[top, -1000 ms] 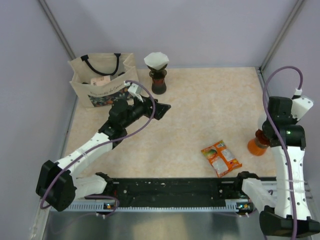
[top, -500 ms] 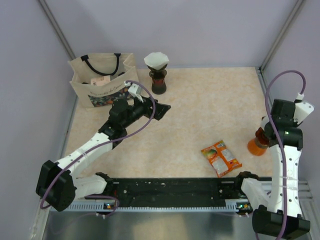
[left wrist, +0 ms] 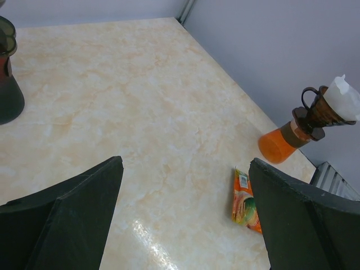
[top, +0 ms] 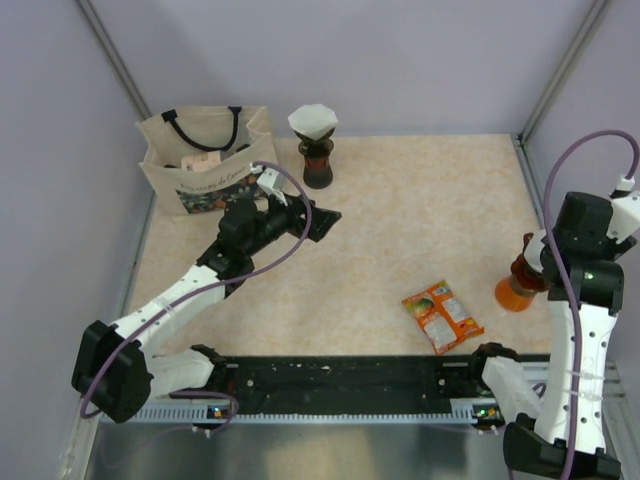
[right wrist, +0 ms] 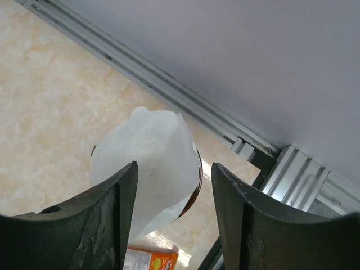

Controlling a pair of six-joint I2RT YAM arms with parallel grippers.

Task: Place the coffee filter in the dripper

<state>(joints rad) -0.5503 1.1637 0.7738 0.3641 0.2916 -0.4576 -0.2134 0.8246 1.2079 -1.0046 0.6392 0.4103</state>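
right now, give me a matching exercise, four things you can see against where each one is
Things:
1. tote bag
2. snack packet
3. orange carafe
4. coffee filter

Places:
a. under the dripper, by the right arm
b. back left corner of the table
c. sitting in the dripper
d. lying flat towards the near edge, right of centre

Pairs: 1-b, 2-d, 3-a, 4-c

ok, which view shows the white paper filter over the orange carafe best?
Right wrist: the white paper filter sits large and centred. Left wrist shows it small, side-on; top external mostly hides it behind the right arm.
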